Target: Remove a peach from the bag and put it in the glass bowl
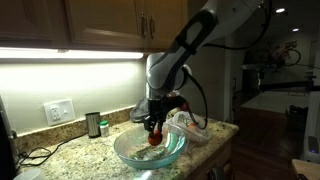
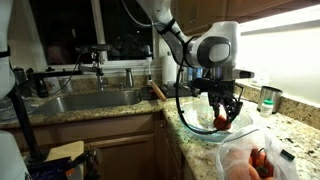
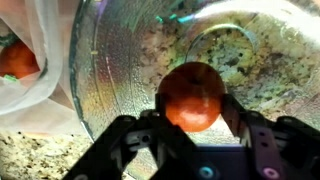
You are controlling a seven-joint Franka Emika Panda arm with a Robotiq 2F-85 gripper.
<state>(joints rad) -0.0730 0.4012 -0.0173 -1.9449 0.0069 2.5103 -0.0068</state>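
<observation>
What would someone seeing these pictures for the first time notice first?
The red-orange peach, gripped in the pincer over the middle of the glass bowl, sits near the middle of the wrist view. Beside the bowl lies the crinkled bag with more red-orange showing through. In an exterior view the pale arm reaches down to the bowl on the speckled counter.

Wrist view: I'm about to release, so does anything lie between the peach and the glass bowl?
Nothing visible does. The small round red-orange peach, held in the gripper, is directly over the wide pale blue-green glass bowl, whose inside looks bare. The crinkled whitish plastic bag lies off to one side, outside the rim.
</observation>
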